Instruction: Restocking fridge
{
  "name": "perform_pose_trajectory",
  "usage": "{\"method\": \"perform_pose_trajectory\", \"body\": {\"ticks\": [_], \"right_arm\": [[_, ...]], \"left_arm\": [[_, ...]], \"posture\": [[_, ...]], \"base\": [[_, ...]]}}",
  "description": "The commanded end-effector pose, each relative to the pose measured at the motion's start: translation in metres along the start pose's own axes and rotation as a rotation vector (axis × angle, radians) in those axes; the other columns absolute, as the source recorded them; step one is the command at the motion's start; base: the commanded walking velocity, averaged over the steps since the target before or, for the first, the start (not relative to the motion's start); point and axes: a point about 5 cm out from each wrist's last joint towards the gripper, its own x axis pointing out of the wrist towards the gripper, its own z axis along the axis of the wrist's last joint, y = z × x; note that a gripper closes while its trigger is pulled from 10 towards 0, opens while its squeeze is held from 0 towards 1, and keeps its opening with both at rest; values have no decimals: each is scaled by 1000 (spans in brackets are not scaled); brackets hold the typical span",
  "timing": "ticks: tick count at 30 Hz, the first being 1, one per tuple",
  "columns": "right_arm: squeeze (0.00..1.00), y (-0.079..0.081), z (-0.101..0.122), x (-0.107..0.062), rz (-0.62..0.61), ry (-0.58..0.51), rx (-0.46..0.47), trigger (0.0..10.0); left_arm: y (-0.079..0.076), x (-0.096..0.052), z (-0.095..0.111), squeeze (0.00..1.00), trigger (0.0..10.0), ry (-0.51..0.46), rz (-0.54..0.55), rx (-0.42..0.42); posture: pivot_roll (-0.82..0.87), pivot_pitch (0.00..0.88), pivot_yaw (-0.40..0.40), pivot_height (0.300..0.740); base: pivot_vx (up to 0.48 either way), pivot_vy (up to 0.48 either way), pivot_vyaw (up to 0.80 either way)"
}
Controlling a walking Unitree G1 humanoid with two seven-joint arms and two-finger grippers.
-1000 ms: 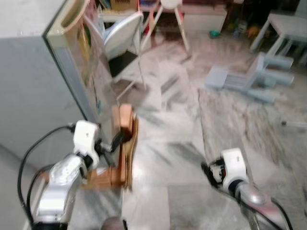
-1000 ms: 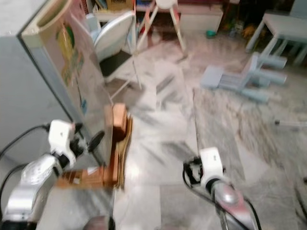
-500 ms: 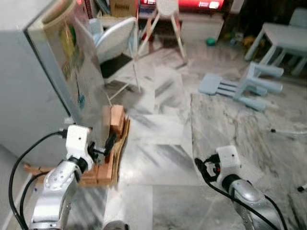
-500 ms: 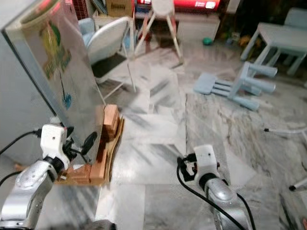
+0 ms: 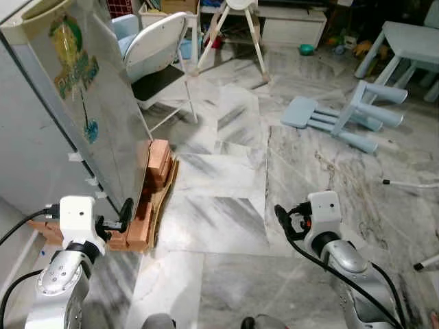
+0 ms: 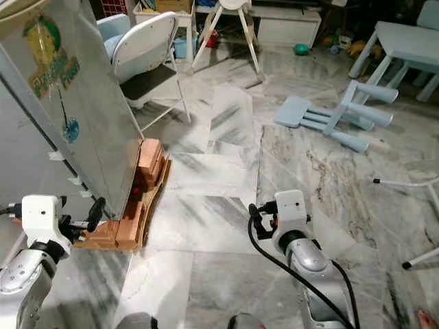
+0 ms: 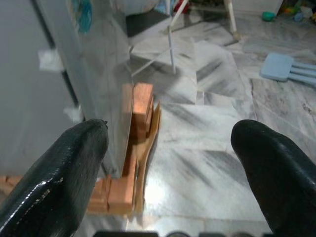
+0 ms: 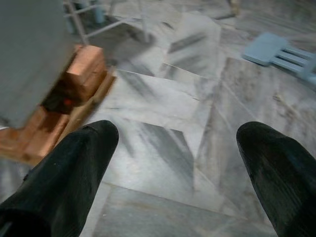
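The fridge (image 5: 82,130) is looking further to the left now. Both the left end effector (image 7: 168,163) and right end effector (image 8: 173,168) are hanging apart, holding nothing.

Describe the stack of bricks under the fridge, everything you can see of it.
The bricks are orange-red clay blocks, stacked in low piles along the base of the grey fridge, which rests on them. A thin wooden board leans against their outer side. They sit on the marble floor, close to the left gripper.
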Motion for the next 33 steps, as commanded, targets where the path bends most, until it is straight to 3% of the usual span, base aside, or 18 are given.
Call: {"method": "perform_pose_trajectory", "body": {"ticks": [1,7,28,33], "right_arm": [[0,-3,6,-4,-17,-47,-31,10000],[0,-6,6,-4,-37,-57,-31,10000],[0,-4,10,-5,-11,-119,-13,10000],[0,-4,9,-4,-8,-120,-16,10000]], "left_arm": [[2,0,1,0,10000,-9,15,5],[-8,4,1,0,10000,-28,-9,-23],[-11,11,3,0,10000,-46,-20,-44],[-11,12,2,0,10000,-42,-10,-58]], "posture": [[86,71,-54,740],[79,57,-54,740],[66,56,-42,740],[67,53,-46,740]], "base": [[0,0,0],[198,0,244],[420,0,0],[335,343,0]]}}
